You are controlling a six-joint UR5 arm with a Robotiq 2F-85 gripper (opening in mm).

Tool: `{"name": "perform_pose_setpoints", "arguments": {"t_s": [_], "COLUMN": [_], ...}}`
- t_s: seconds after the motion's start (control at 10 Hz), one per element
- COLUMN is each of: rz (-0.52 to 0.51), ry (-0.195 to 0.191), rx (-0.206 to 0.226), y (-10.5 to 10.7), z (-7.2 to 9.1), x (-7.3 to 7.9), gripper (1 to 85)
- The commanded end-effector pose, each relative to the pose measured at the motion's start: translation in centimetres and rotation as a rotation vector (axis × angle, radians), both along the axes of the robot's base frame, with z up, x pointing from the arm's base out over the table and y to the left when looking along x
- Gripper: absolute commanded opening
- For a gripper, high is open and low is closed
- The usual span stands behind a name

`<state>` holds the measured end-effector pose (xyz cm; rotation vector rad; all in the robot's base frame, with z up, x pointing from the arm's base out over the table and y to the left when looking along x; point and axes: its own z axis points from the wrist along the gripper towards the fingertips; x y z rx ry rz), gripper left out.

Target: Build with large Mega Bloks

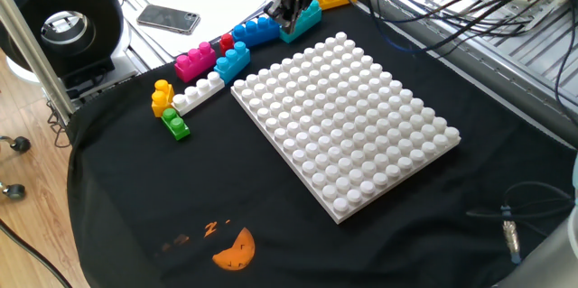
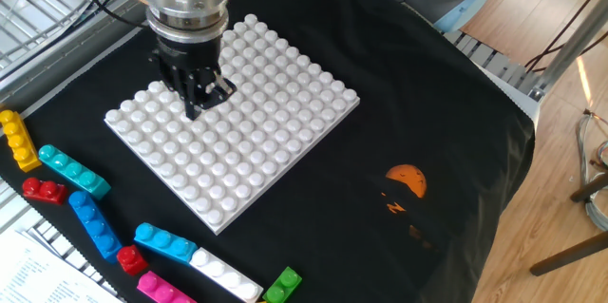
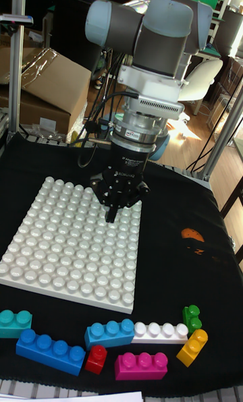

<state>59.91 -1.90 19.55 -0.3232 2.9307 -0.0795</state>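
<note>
Black cloth point(image 2: 456, 85) covers the table. At upper left of the other fixed view, my gripper point(image 2: 195, 97) hangs over the white baseplate point(image 2: 285, 142), fingers drawn close together, holding nothing. Loose blocks line the lower left edge: teal point(image 2: 74, 171), blue point(image 2: 93, 224), red point(image 2: 43, 190), yellow point(image 2: 18, 139), pink point(image 2: 163, 289), green point(image 2: 282, 284).

One fixed view looks down from high at a table corner, across my baseplate point(image 1: 345, 124) toward the bricks point(image 1: 209, 71) on the far-left side. The other fixed view looks down from the opposite side, bricks point(image 2: 161, 242) nearest its lens. The tall fixed view stands low and close behind the brick row point(image 3: 108, 345), facing my arm point(image 3: 155, 31) head-on. All three share the baseplate and bricks.
</note>
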Motion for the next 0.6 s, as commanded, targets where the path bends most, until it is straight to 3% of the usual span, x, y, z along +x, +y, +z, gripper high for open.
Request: {"name": "perform_pose_setpoints", "arguments": {"t_s": [0.0, 0.1, 0.4, 0.5], "rz": [0.116, 0.165, 0.284, 0.287], "ry": [0.015, -0.008, -0.051, -0.057], "rx": [-0.014, -0.07, -0.163, -0.165], "y": [-2.3, -3.7, -5.2, -5.2], "z": [0.2, 0.1, -0.4, -0.1], "x": [0.8, 1.7, 3.6, 3.7], "gripper": [17.0, 18.0, 18.3, 18.3]}}
